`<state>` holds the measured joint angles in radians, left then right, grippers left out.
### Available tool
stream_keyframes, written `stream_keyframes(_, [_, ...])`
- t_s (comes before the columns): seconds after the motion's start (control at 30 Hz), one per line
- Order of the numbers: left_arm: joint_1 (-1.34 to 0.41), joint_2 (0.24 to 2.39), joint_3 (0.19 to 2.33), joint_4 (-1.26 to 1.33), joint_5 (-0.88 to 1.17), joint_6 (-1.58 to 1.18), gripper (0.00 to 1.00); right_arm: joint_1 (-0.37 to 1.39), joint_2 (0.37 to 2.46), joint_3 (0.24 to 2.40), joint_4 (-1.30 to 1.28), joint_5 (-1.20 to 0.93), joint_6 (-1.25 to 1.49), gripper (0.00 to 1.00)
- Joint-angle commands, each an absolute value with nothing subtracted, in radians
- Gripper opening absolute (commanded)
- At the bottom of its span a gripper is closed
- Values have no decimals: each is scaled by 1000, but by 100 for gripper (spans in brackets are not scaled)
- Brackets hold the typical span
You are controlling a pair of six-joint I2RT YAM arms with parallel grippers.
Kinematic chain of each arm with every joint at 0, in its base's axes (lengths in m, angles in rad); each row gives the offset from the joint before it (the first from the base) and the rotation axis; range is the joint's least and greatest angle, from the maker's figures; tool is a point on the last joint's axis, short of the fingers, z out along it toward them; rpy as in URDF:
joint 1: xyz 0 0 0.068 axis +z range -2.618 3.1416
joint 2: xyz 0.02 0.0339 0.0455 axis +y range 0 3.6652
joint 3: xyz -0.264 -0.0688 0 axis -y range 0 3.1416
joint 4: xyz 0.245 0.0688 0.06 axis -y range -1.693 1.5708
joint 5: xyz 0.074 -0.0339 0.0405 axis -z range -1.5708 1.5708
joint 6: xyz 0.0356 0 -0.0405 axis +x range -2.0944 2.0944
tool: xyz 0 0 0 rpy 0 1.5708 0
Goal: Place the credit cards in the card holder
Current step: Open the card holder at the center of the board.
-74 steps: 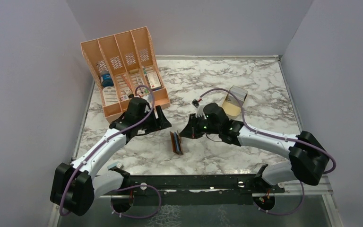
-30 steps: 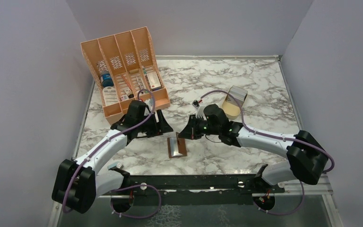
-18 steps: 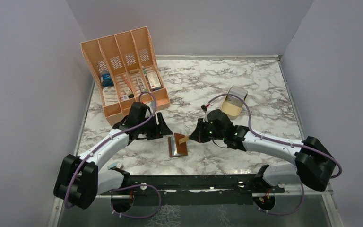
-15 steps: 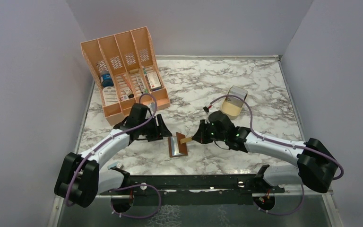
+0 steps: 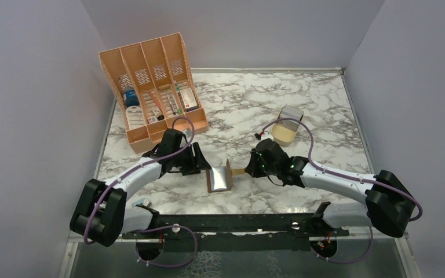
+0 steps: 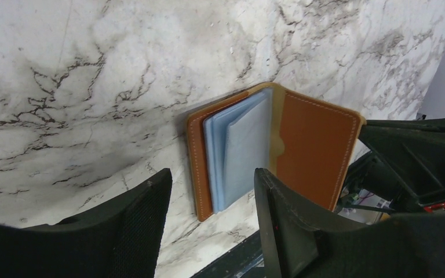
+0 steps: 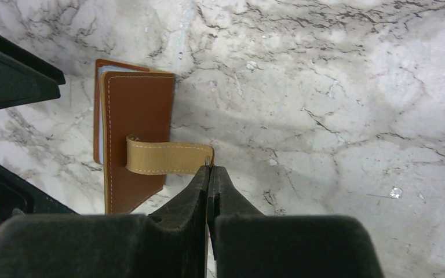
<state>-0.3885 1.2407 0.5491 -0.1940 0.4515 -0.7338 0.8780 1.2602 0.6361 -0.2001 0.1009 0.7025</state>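
Now, R gripper [image 7: 208, 172] clamped on card holder [image 7: 139, 104] tab [image 7: 165, 157] — L gripper [image 6: 211, 180] wide, just beside.

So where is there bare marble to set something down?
Free: far marble between the orange organiser and the tan stand, and the far right corner beyond it. Crowded: near middle, where the left arm and right arm flank the open card holder.

Pinched the tan snap tab [image 5: 238, 171] of the brown card holder [image 5: 216, 180] in the right gripper [image 5: 247, 171], cover tilted up off the marble table [image 5: 324, 104]; held the left gripper [image 5: 201, 164] just beside its left edge
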Motion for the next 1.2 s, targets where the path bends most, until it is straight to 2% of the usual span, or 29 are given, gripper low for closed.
stream_keyframes(0.0, [-396,1253,522,-144,444,-748,56,876,1244,617,-246,171,715,1])
stream_keyframes(0.67, [-404,1319,437,119,583,-806,55,873,1229,586,-215,140,731,1])
stream_keyframes(0.77, [-408,1324,428,155,597,-821,49,873,1224,584,-212,138,729,1])
stream_keyframes(0.87, [-407,1332,415,197,624,-843,37,873,1222,584,-210,136,729,1])
stream_keyframes(1.07, [-408,1335,406,215,630,-850,26,873,1219,580,-212,133,730,1])
stream_keyframes(1.17, [-409,1337,410,219,637,-850,16,873,1215,586,-218,128,727,1])
